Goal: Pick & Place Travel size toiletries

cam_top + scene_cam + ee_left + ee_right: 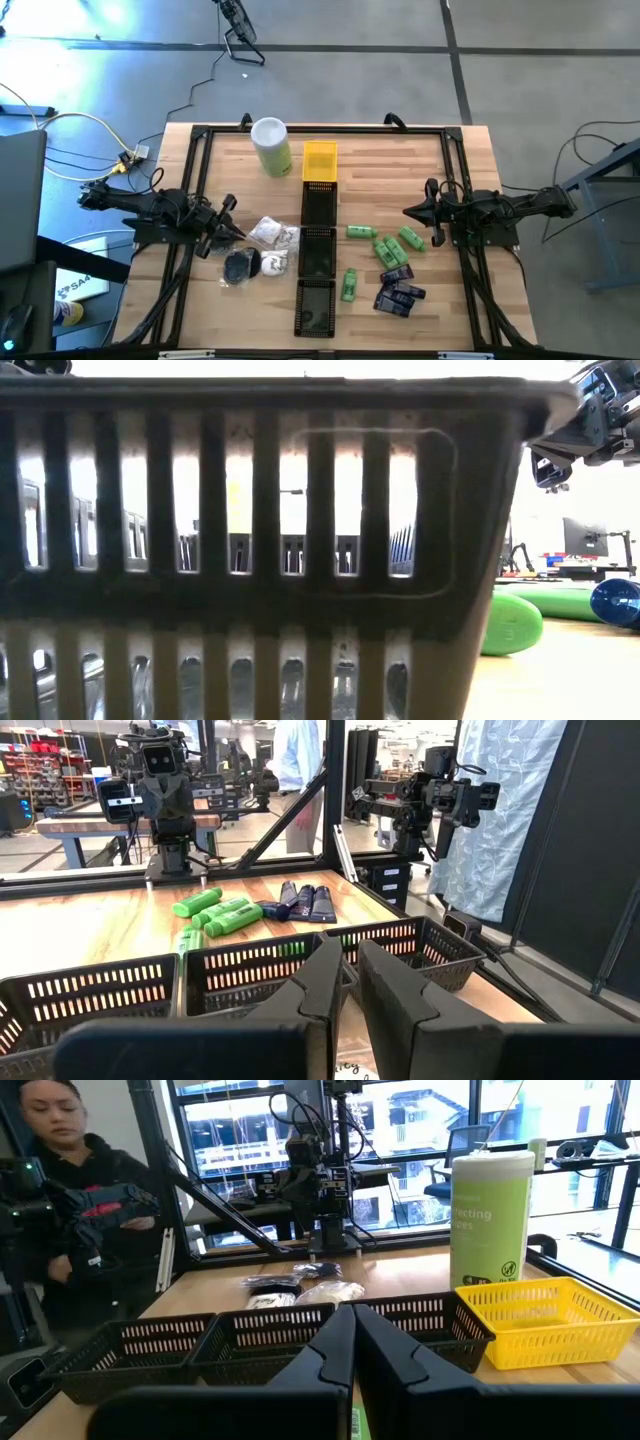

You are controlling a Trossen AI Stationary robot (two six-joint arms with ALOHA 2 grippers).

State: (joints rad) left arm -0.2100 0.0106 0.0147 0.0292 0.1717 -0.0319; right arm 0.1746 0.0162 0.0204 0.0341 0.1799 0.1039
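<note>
Green bottles (385,247) and dark packets (398,295) are lying right of the tray row (318,262) — white wrapped pieces (272,235) and black pucks (240,266) left. Left gripper (232,229) is hovering beside the wrapped pieces, fingers near-closed, empty. Right gripper (414,212) is waiting near the bottles — closed, empty.

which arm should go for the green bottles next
Probably the right. The right gripper hangs just beside the green bottles on its side of the row of black trays. The left gripper sits across that row, over the white wrapped pieces.
</note>
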